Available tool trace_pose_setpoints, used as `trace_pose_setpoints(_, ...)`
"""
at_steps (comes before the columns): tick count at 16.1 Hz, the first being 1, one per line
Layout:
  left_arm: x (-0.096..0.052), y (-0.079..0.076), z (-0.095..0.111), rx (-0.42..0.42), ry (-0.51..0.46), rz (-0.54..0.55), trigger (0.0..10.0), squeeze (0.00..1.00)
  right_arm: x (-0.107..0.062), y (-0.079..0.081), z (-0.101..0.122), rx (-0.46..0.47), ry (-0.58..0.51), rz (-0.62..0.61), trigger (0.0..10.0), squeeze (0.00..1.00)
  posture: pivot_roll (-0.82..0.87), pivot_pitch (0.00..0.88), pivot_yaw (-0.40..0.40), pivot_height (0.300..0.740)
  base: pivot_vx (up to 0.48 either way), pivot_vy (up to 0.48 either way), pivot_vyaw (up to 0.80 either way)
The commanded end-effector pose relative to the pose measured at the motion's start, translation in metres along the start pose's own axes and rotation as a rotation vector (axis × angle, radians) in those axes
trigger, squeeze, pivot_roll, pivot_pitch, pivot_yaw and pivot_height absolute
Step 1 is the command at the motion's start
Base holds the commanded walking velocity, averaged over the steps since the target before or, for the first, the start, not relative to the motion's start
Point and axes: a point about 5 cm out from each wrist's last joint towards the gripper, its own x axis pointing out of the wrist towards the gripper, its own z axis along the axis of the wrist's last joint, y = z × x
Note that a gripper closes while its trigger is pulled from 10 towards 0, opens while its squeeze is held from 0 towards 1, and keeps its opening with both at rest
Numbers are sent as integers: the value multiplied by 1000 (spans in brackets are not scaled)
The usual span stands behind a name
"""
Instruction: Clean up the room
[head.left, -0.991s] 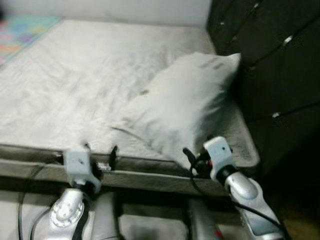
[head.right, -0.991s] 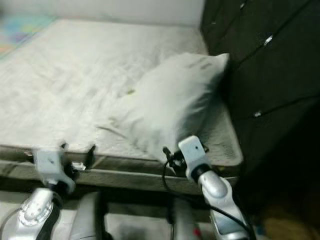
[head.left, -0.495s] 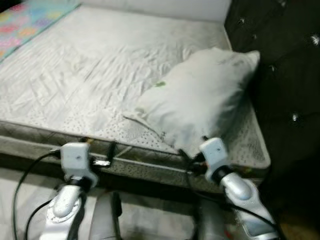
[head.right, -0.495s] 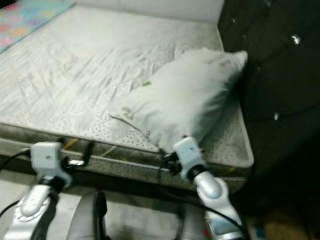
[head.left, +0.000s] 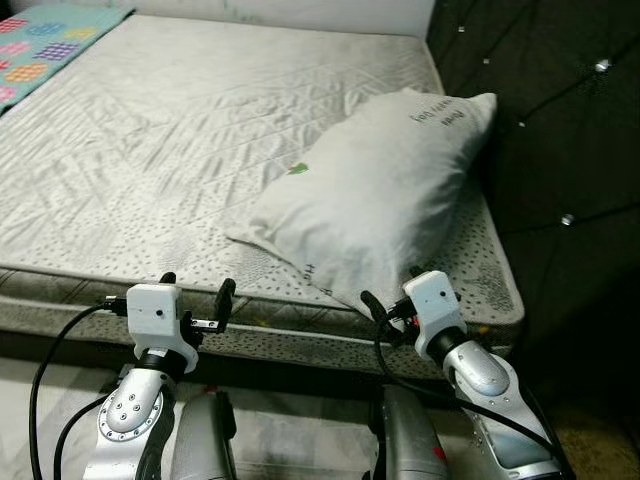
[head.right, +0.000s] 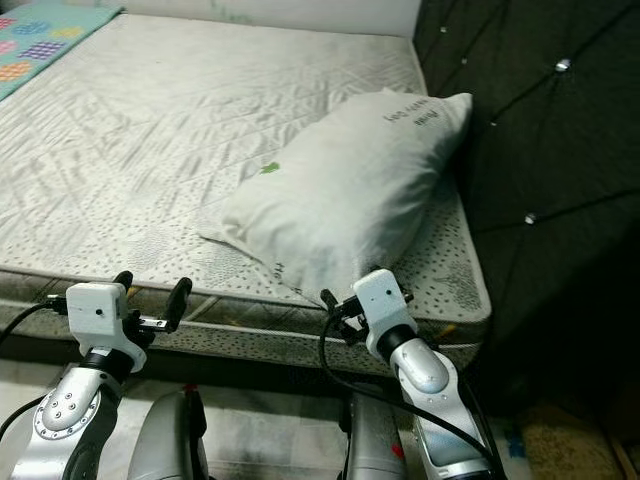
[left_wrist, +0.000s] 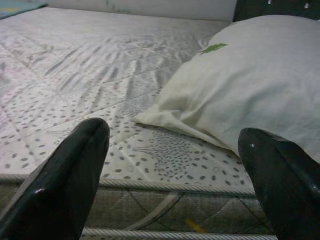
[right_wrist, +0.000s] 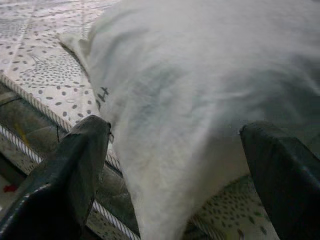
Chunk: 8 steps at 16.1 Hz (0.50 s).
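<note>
The right gripper stood wide open at the near edge of the mattress, its fingers spread on either side of the pillow's near end, not yet closed on it. The left gripper was open too, held level at the mattress edge, well apart from the pillow and pointing across the bare quilted top. The white pillow lay aslant on the mattress's right side, a small green mark on it, its far corner against the dark tufted headboard. A bright patterned mat showed beyond the far left corner.
</note>
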Motion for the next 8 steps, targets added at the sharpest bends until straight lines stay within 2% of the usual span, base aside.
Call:
trace_pose_setpoints(1,1,-1,-1,3,7,-10,10000,0,0,-7,-3,18,23,-35,10000,0,-88,98,-37,556,0,0,-800)
trace_pose_setpoints(3,1,0,-1,3,7,-9,10000,0,0,-7,-3,13,20,-37,10000,0,-89,98,-36,556,0,0,-800)
trace_pose_setpoints(5,1,0,-1,3,6,-10,10000,0,0,-7,-2,9,17,-38,10000,0,-89,98,-35,556,242,0,-800)
trace_pose_setpoints(6,1,-1,-1,3,4,-12,10000,0,0,-7,-2,9,15,-39,10000,0,-89,98,-35,556,240,0,-481)
trace_pose_setpoints(8,1,-1,-1,2,4,-11,10000,0,0,-7,-2,6,11,-40,10000,0,-90,97,-34,556,0,0,0)
